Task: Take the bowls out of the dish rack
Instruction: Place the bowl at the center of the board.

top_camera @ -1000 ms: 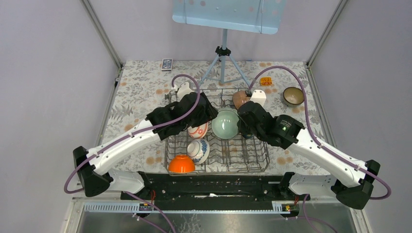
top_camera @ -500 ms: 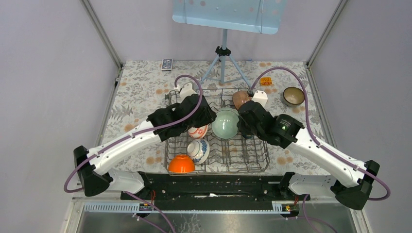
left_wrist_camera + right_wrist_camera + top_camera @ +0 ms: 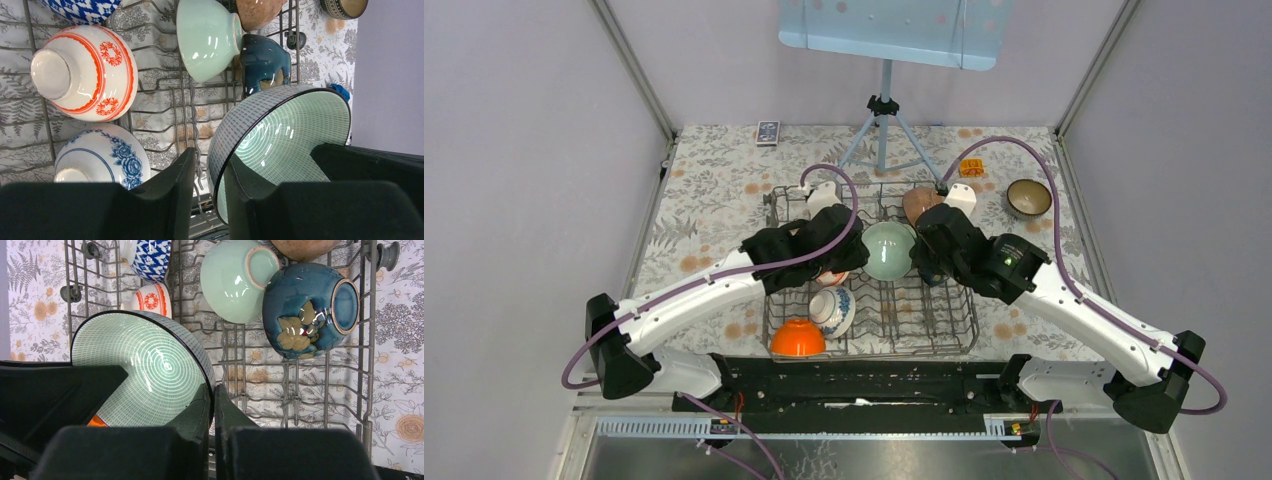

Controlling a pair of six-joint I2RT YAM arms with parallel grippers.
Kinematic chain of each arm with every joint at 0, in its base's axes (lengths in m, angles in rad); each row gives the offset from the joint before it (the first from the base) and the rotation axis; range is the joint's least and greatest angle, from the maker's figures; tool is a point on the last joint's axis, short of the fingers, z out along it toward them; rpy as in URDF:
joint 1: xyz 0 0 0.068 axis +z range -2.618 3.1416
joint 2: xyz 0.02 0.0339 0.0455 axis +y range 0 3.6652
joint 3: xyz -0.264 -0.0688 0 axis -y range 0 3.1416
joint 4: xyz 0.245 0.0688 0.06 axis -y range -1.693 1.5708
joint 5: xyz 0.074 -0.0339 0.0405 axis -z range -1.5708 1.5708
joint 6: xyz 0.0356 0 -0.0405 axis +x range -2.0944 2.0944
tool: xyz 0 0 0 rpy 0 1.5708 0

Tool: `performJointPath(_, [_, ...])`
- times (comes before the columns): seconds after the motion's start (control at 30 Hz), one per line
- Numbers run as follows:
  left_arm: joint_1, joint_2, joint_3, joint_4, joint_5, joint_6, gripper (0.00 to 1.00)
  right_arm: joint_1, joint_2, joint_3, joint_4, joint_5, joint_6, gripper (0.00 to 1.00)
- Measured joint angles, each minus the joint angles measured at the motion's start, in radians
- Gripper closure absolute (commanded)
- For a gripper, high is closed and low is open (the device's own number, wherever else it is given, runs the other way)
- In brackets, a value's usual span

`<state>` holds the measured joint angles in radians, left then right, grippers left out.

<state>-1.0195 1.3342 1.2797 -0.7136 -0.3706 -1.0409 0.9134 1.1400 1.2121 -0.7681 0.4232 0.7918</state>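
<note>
Over the middle of the dish rack, your two hands are meeting on one green spiral bowl, which is tilting so its inside is showing to the overhead camera. Your right hand, at the bowl's 3 o'clock, is pinching the rim with its fingers squeezed together. Your left hand, at 9 o'clock, is straddling the rim part open, with one finger inside the bowl and the other standing just off the outer wall. Toward the rack's 7 o'clock, a red-and-white bowl, a blue floral bowl and an orange bowl are sitting. A brown bowl is resting on the bench, at 2 o'clock of the rack.
</note>
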Motion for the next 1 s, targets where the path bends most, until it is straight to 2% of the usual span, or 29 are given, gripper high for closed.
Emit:
performJointPath(0.23, [-0.002,0.0,0.0,0.002,-0.003,0.005,0.72,0.0,0.002,0.0,0.003,-0.007,0.002,1.0])
performJointPath(0.4, [-0.002,0.0,0.0,0.001,-0.005,0.006,0.63,0.0,0.003,0.0,0.003,-0.014,0.002,1.0])
performJointPath(0.5, [-0.002,0.0,0.0,0.001,-0.008,0.011,0.63,0.0,0.003,0.0,0.003,-0.018,0.003,1.0])
performJointPath(0.6, [-0.003,0.0,0.0,0.001,-0.014,0.013,0.71,0.0,0.003,0.0,0.003,-0.018,0.003,1.0])
performJointPath(0.8, [-0.016,0.0,0.0,-0.003,-0.028,0.029,1.0,0.0,0.004,-0.002,0.014,-0.024,0.002,1.0])
performJointPath(1.0, [-0.031,0.002,-0.006,-0.026,-0.049,0.044,1.0,0.0,0.007,-0.002,0.023,-0.043,0.0,1.0])
